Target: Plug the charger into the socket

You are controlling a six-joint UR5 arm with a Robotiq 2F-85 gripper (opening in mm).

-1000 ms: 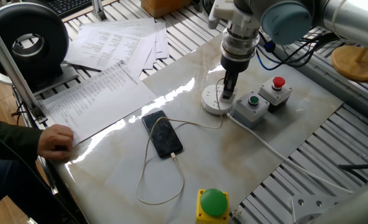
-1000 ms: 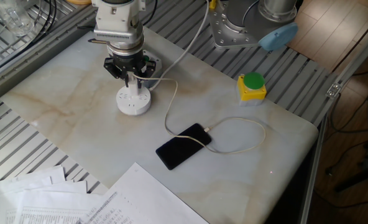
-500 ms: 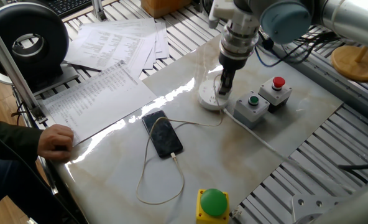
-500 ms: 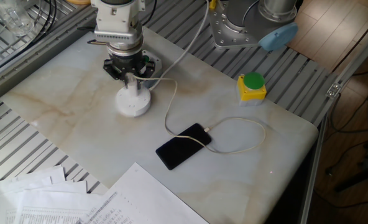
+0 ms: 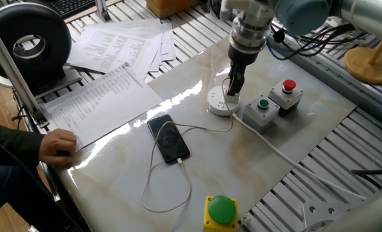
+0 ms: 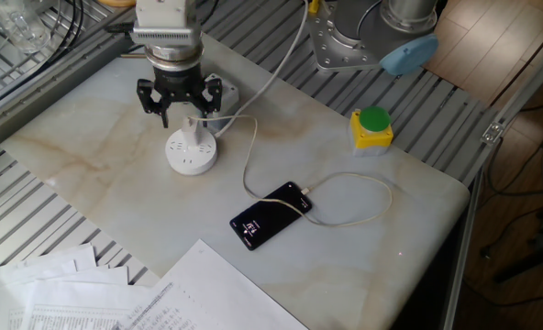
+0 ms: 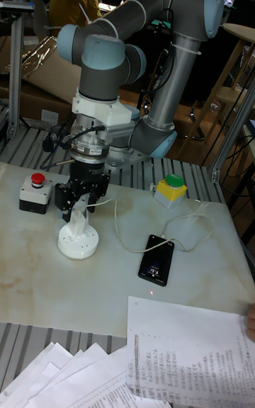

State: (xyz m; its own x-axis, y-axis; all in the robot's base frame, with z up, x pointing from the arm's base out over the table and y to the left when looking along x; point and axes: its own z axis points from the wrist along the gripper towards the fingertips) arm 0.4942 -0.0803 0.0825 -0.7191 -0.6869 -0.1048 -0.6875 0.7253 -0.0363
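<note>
While our jaws hang spread apart, clamped on nothing, the charger stands upright just below and between them, seated in the socket on the table. We judge snagging to be the risk: a finger brushing the charger on the way up could tilt it loose or drag the socket.

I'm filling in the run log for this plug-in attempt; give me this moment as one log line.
phase: release | gripper: open, above charger | charger: upright in socket | phone: screen lit, cabled
</note>
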